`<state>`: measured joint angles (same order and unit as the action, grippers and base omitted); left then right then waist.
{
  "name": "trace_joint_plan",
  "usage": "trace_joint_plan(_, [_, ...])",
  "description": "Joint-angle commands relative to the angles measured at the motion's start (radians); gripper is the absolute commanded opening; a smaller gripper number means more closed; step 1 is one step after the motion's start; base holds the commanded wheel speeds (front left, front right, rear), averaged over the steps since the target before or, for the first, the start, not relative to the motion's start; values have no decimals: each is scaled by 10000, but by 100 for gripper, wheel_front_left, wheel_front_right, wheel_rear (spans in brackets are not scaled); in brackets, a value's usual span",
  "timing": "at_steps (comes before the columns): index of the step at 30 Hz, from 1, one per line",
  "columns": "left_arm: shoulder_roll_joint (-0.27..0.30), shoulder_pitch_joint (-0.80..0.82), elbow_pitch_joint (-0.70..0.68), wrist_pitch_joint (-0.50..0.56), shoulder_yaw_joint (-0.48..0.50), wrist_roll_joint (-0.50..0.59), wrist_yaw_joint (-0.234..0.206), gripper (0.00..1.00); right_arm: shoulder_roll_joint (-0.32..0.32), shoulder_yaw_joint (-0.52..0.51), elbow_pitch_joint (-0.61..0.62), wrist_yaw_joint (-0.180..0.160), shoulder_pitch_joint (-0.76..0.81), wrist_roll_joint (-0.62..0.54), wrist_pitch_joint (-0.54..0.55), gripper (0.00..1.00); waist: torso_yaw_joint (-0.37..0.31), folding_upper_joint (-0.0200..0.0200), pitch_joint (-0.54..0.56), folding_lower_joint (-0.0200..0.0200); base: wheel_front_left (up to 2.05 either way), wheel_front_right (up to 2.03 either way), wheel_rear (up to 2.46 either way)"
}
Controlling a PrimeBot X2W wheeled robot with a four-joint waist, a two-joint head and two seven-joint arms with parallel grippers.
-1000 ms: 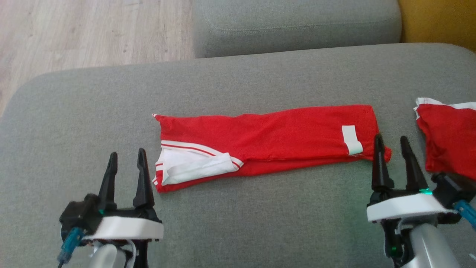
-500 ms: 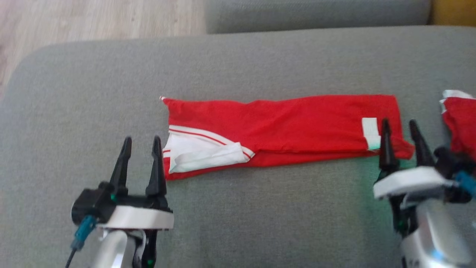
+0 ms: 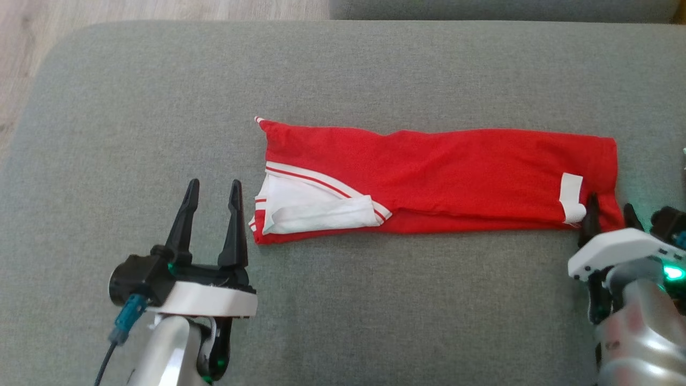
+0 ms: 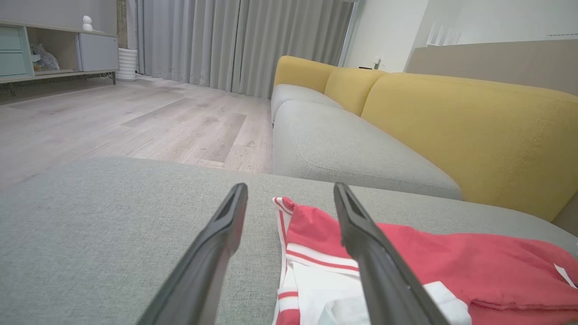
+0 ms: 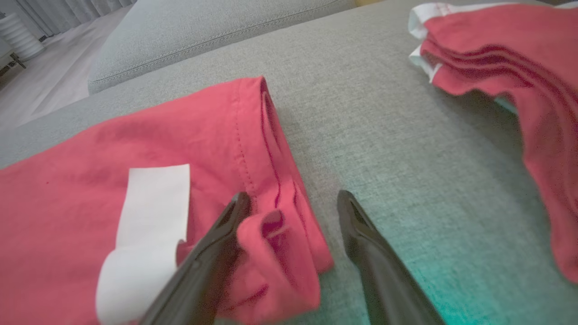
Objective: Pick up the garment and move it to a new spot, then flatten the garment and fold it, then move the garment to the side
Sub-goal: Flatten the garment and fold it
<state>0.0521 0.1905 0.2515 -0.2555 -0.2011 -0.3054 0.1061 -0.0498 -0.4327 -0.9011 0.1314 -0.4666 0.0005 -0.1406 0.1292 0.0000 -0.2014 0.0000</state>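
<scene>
The garment is red with white trim and lies folded into a long strip across the grey cushion. Its collar end with white stripes points left. My left gripper stands open just left of that end, near the front corner, apart from the cloth. In the left wrist view the left gripper has the striped end of the garment under its right finger. My right gripper is open at the strip's right front corner. In the right wrist view that gripper straddles the bunched hem of the garment.
A second red garment lies folded on the cushion to the right of my right gripper. Behind this cushion are another grey seat and a yellow backrest. Wooden floor lies past the cushion's left edge.
The head camera has tilted down and turned, shifting the whole picture. My right gripper has moved forward onto the garment's right front corner. The left gripper stays beside the left end.
</scene>
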Motion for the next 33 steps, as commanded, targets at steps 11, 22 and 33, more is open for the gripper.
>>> trace_joint_plan(11, [-1, 400, -236, -62, 578, 176, 99, 100, -5, 477, -946, -7, -780, -580, -802, 0, -378, 0, 219, 0, 0, 0, 0])
trace_joint_plan(22, [-11, 233, -232, -62, 741, 96, 149, 100, -772, -771, 192, -7, -325, -1069, -884, 0, -840, 0, 931, 0, 0, 0, 0])
trace_joint_plan(33, [-14, -96, -281, -63, 899, 79, 190, 100, -303, 852, 1265, -7, 35, -176, -559, 0, -644, 0, 1746, 0, 0, 0, 0])
